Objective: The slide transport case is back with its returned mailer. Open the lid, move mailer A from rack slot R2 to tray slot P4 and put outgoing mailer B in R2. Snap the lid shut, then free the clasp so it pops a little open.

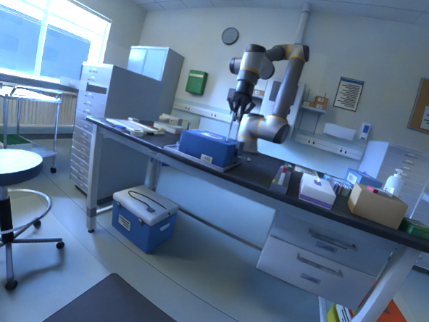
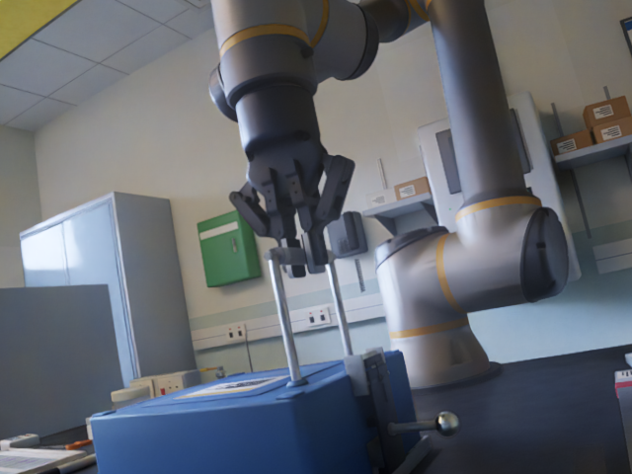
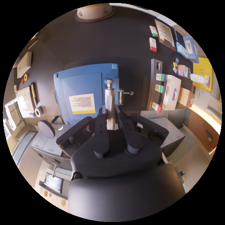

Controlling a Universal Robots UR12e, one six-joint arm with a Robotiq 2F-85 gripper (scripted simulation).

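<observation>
My gripper [image 2: 301, 260] [image 1: 237, 115] [image 3: 111, 120] hangs straight above the blue slide transport case [image 1: 208, 147] [image 2: 245, 418] [image 3: 85, 90]. The case's tall steel lid handle [image 2: 298, 253] [image 3: 110, 103] is clamped by its crossbar in my closed fingers. Two thin steel posts run from the crossbar down to the lid. The lid lies flat on the case. It carries a white label with a yellow stripe [image 3: 82, 103]. A grey clasp with a ball-tipped lever [image 2: 429, 424] [image 3: 125, 93] sits on the case's right side. The rack slots inside are hidden. The grey tray [image 1: 280, 179] [image 3: 156, 85] to the right holds several small mailers.
The robot's base [image 2: 459, 285] stands just behind the case. A white and purple box [image 1: 316, 190], a tube rack, a cardboard box [image 1: 377, 205] and a pump bottle crowd the bench's right end. Papers and a tape roll [image 1: 137, 132] lie to the left.
</observation>
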